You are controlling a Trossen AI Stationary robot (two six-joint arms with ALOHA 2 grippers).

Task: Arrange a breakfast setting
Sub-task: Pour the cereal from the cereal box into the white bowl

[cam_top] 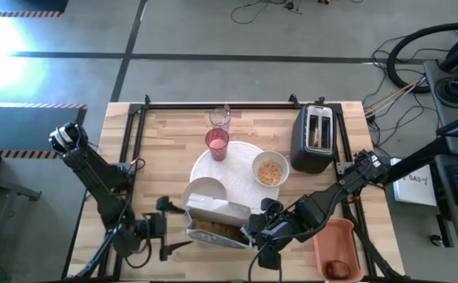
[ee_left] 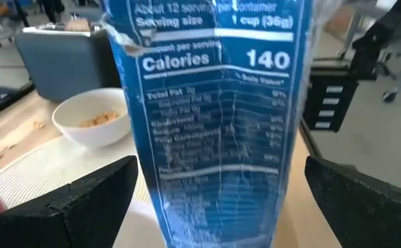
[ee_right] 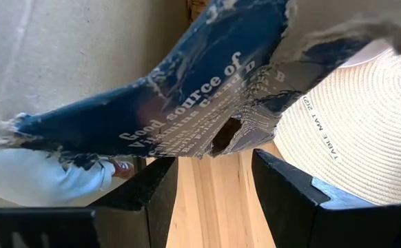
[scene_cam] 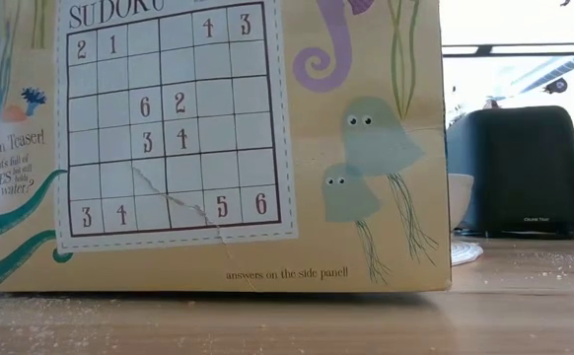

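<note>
Two tools flank an open cereal box (cam_top: 217, 216) that stands at the front edge of the large placemat (cam_top: 241, 153), on the side away from the glass (cam_top: 220, 118). On the placemat sit the pink tumbler (cam_top: 217, 143) and, toward the toaster (cam_top: 313, 137), the bowl (cam_top: 270, 170), which already holds cereal. The plate (cam_top: 205, 189) lies at the big placemat's front rim, right against the box.

The left tool (cam_top: 168, 226) is spread wide with the box's narrow panel between its fingers (ee_left: 83, 200), not yet touching. The right tool (cam_top: 262, 236) stands part-open at the box's other end, under a torn flap. Nothing shows in its gap, though whether the tips touch the flap cannot be told.

The likely trouble is the box. A lopsided squeeze or a nudge from either side could topple it onto the plate and spill cereal across the desk (cam_top: 166, 149). A pull on the ragged flap could rip it further.
</note>
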